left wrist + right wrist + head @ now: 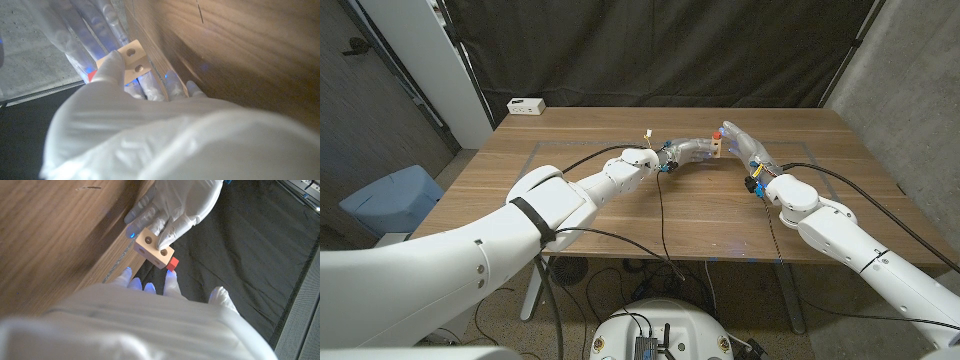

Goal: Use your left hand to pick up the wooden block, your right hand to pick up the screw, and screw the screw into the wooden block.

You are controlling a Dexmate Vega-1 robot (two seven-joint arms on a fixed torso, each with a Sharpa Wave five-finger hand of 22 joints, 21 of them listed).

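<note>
Both hands meet over the far middle of the table [620, 215], wooden block between them.

Left hand [688, 152] grips the wooden block [154, 247] in its fingers, held above the tabletop, two holes showing on one face. A red screw [172, 263] head sits on the block's top end. Right hand [748, 148] reaches in beside it; it is not pinching the screw.

Lab test bay: black curtain [650, 50] backdrop, concrete walls [910, 80], wooden table [620, 215], trailing cables [665, 225].
</note>
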